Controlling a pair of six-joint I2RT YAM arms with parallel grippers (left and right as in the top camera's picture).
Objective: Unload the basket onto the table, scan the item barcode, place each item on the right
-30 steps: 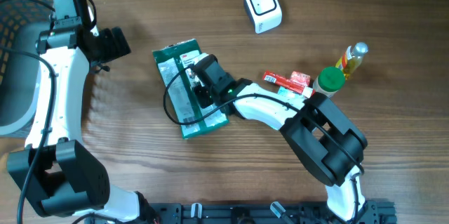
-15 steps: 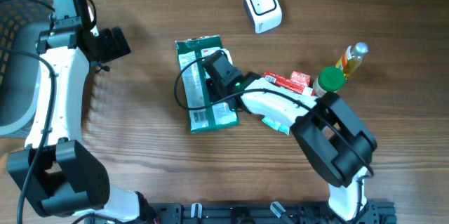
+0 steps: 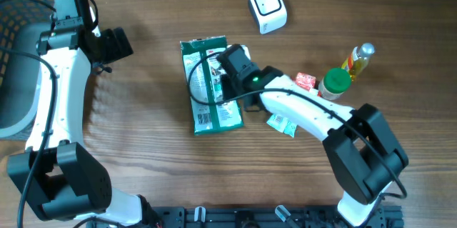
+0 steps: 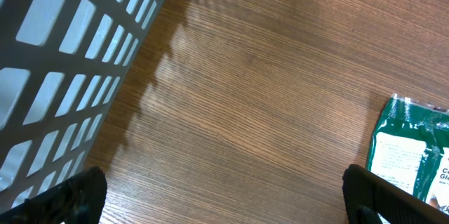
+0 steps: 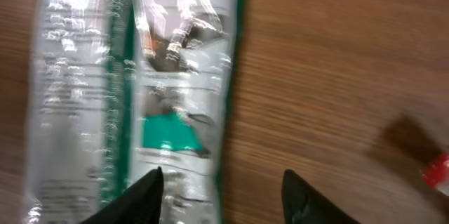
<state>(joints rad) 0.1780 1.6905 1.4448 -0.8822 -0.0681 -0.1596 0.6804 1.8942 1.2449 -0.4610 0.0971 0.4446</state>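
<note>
The item is a green and silver packet lying flat on the table, long side running front to back, with a white label near its front end. My right gripper hovers over the packet's right edge and is open. In the right wrist view the packet fills the left half, and its right edge lies between the gripper's spread fingers. The white scanner stands at the back, apart from the packet. My left gripper is open wide over bare wood, with the packet's corner at its right.
A grey mesh basket stands at the far left, also seen in the left wrist view. To the right of the packet are a red packet, a green-lidded jar, a yellow bottle and a small sachet.
My right gripper carried the packet rightward and turned it straighter, then opened and let it go. The left arm has not moved.
</note>
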